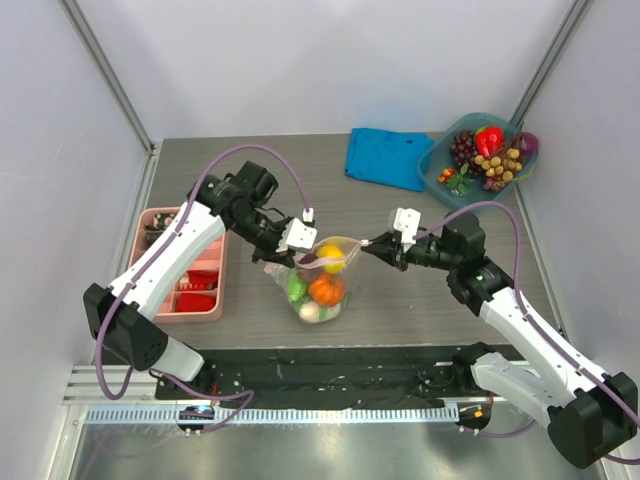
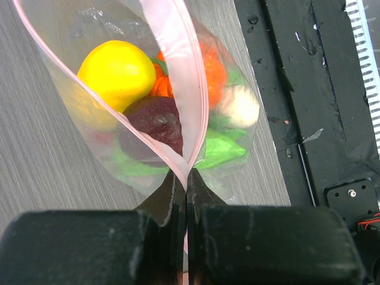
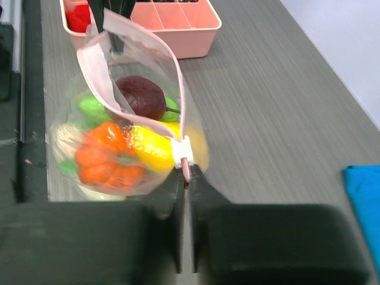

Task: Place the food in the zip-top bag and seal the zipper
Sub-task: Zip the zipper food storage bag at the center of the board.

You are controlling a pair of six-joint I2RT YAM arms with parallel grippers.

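The bag stands mid-way across the desk, toward its near edge, with the food inside. Left jaws are clamped on one end of the zipper, right jaws on the other. The left wrist view shows the mouth gaping. The right wrist view shows a white slider.

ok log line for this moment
left gripper: shut on zipper end | right gripper: shut on opposite end | food: inside zip-top bag | mouth: open
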